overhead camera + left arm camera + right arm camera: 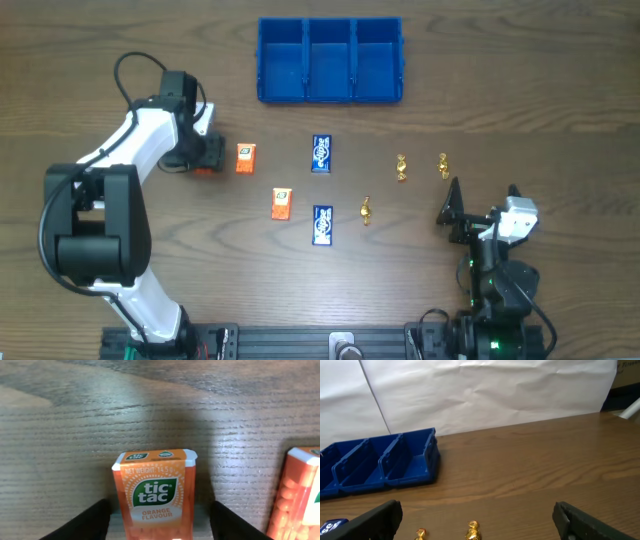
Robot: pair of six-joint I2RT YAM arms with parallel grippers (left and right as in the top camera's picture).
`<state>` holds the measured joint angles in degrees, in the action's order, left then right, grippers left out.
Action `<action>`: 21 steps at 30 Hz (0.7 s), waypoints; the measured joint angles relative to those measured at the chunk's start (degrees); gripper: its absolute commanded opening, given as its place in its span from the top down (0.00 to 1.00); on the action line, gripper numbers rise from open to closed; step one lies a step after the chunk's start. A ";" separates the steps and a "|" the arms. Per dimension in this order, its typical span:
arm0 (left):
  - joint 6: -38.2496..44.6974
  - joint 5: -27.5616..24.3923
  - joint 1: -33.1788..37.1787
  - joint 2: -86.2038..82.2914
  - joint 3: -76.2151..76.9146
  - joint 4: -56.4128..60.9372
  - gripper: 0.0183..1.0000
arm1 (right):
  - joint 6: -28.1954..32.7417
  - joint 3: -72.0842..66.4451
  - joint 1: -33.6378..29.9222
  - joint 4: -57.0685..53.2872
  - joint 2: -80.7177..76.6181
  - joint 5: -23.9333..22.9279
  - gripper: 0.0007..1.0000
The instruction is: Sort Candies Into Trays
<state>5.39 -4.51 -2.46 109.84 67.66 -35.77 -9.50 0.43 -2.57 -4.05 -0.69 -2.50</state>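
Scattered candies (321,154) lie near a three-compartment blue tray (330,97).

orange candy box (154,495): weight line on top, round logo mid, flavour line below | upper blue packet (321,154), lower blue packet (322,225): white print, unreadable

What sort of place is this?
Likely a robot test bench rather than a home: candies laid out neatly on a wooden table, a blue sorting tray, a white sheet as backdrop.
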 measured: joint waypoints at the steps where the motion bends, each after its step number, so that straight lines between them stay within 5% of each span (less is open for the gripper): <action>1: -0.24 0.07 0.00 0.02 0.00 0.02 0.47 | 0.00 0.00 0.00 0.00 0.00 0.00 0.00; 8: -1.16 0.35 0.11 0.11 0.00 0.66 0.68 | 0.00 0.00 0.00 0.00 0.00 0.00 0.00; 21: -7.39 1.40 -1.33 -1.09 6.56 -2.58 0.77 | 0.02 0.00 0.00 0.00 0.00 0.00 0.00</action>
<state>-2.00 -3.11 -3.79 108.75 74.22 -38.35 -9.47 0.43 -2.57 -4.05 -0.69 -2.50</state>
